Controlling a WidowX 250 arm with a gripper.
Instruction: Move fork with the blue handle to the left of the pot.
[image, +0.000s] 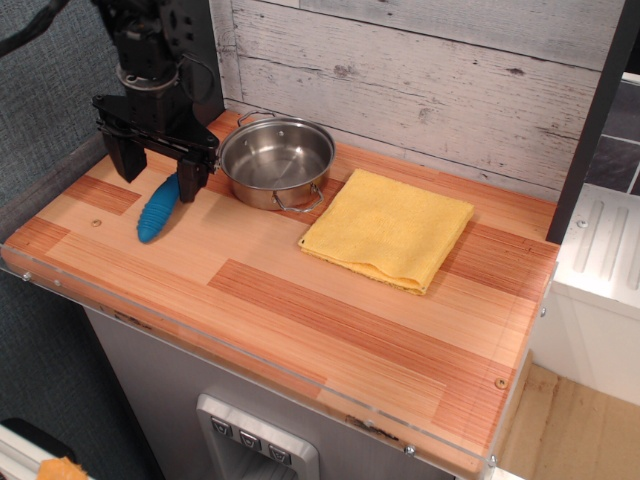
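Observation:
The fork with the blue handle (158, 210) lies flat on the wooden table, to the left of the pot (276, 162). Only its ribbed blue handle shows; the tined head is hidden behind my gripper. The pot is shiny steel, empty, with two loop handles. My gripper (157, 170) hangs just above the far end of the fork, its black fingers (125, 158) spread wide apart, holding nothing.
A folded yellow cloth (388, 228) lies right of the pot. A whitewashed plank wall (420, 80) stands behind the table. The table's left edge (45, 215) is close to the fork. A white appliance (600, 290) stands at the right.

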